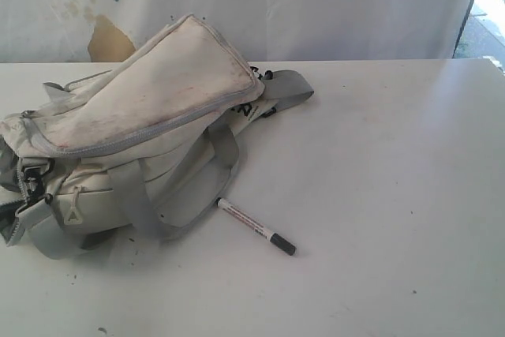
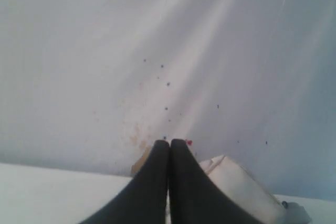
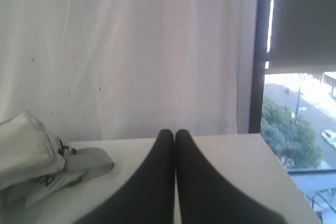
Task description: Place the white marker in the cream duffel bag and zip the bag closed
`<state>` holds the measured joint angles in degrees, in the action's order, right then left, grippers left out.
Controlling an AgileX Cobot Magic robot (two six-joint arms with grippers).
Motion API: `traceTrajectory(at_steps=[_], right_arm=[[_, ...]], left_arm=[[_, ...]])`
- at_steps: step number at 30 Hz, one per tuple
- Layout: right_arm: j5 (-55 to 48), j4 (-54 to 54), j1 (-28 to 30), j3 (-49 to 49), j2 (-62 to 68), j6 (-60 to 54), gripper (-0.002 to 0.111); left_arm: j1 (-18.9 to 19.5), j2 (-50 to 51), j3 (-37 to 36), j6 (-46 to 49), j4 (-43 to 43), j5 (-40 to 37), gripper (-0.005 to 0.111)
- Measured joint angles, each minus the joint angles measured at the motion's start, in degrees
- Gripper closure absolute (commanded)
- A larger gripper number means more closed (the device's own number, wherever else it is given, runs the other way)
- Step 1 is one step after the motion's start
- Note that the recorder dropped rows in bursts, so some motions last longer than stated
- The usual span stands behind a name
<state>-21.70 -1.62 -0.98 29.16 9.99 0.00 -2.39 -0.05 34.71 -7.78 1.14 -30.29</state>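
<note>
Lying on the white tabletop [image 1: 394, 155], there's the slim white marker [image 1: 256, 226] with its black cap and printed text along the barrel. Its white end sits just beside a grey webbing strap [image 1: 229, 151] of the soft, smudged cream fabric duffel bag [image 1: 150, 108], cap pointing away from it. The bag's flap stands raised, grey zipper along its edge. Now the left gripper [image 2: 169, 142]: black fingers pressed together, nothing between them. The right gripper [image 3: 174, 132] is likewise closed and empty. Both are clear of the bag, which shows beyond their tips. Where the marker lies from either, can't tell.
</note>
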Motion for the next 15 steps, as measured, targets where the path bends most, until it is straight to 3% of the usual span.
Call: traceTrajectory(at_steps=[6, 8, 10, 15], right_arm=[[-1.0, 0.0, 0.0, 2.0, 11.4, 0.0, 0.108], [-1.3, 0.0, 0.0, 2.6, 15.1, 0.0, 0.103], [-2.3, -0.3, 0.0, 3.7, 18.6, 0.0, 0.093], [-4.9, -3.8, -0.8, 6.6, 25.7, 0.0, 0.066]], left_arm=[[0.0, 3.7, 0.0, -5.6, 0.5, -6.5, 0.107], [0.0, 6.6, 0.0, -5.9, 0.5, -6.8, 0.103], [0.0, 10.0, 0.0, -6.0, 0.6, -6.9, 0.093], [0.0, 18.6, 0.0, -6.2, 0.7, -6.9, 0.053]])
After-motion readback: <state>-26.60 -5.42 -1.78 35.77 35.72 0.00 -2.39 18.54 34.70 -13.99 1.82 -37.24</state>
